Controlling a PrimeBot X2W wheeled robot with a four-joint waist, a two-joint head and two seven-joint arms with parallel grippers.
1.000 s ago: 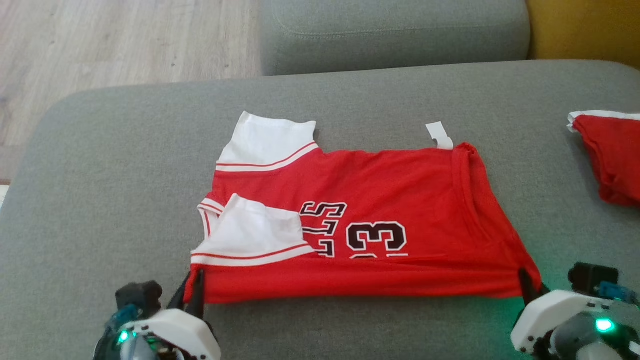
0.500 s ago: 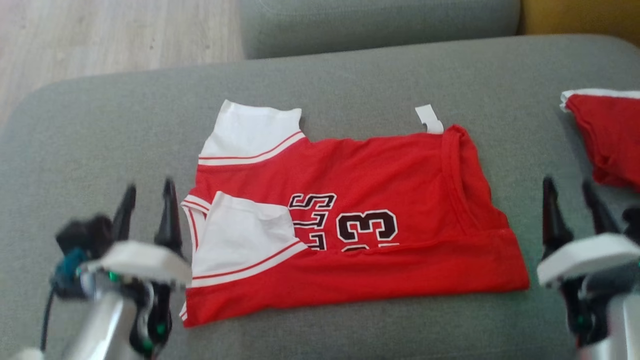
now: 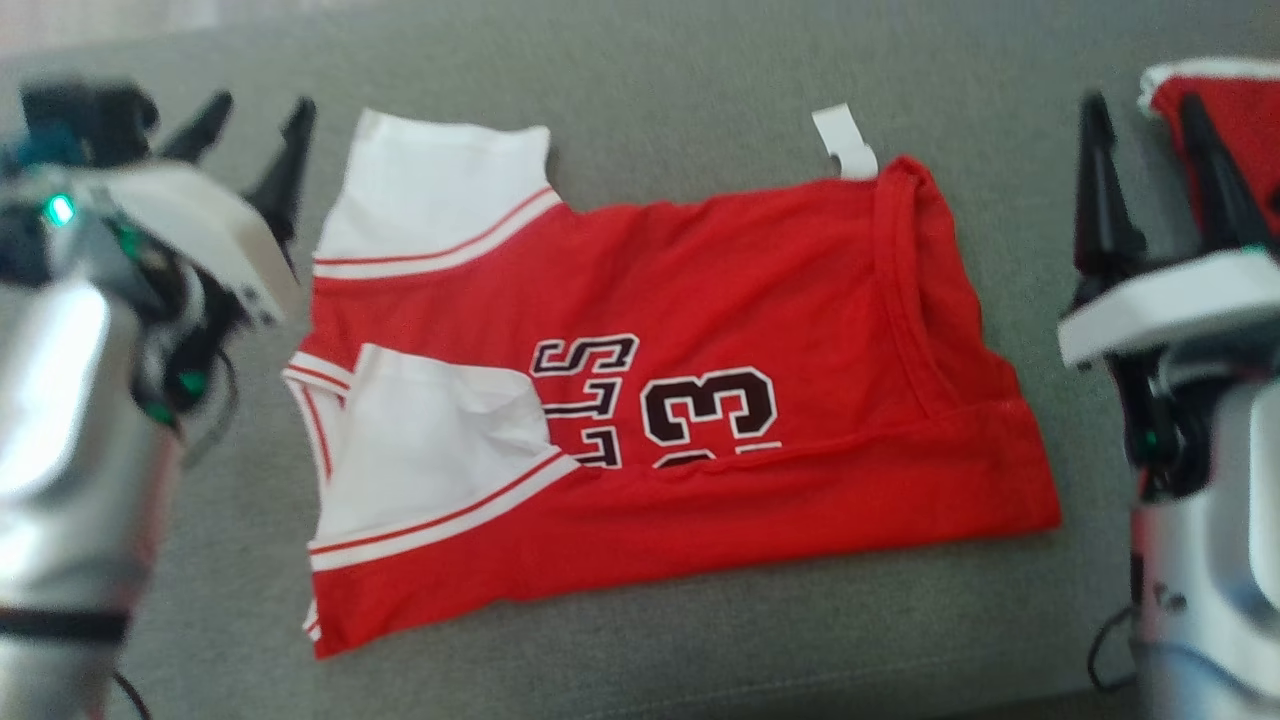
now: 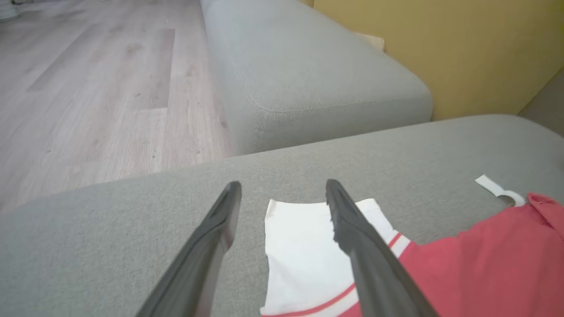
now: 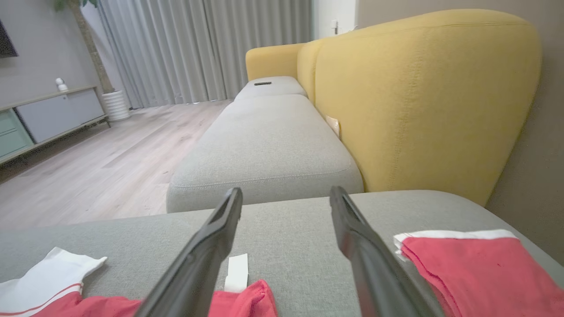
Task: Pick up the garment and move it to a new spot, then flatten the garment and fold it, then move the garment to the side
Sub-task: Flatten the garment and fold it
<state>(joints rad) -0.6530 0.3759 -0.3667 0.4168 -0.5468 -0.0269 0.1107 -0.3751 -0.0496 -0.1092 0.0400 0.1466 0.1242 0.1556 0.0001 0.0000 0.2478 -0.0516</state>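
Observation:
The garment (image 3: 720, 300), a red jersey with white sleeves and black lettering, lies folded lengthwise on the grey sofa cushion (image 3: 640, 80). My left gripper (image 3: 255, 110) hangs open off the jersey's far left sleeve, empty. In the left wrist view the left gripper (image 4: 284, 187) frames that white sleeve (image 4: 299, 259). On the other side, my right gripper (image 3: 1145, 105) is open and empty beside the jersey's right end. Through the right wrist view the right gripper (image 5: 286, 193) points over the jersey's white tag (image 5: 237, 270).
A second red garment (image 3: 1235, 120) with white trim lies at the cushion's far right, also (image 5: 471, 268). Another grey seat cushion (image 5: 264, 145) and a yellow sofa back (image 5: 418, 97) stand beyond. Wooden floor (image 4: 88, 88) lies past the cushion's left edge.
Both grippers let go of the jersey's near edge, opened and rose forward along its two ends. The jersey now lies free. The head camera has tilted down and closer.

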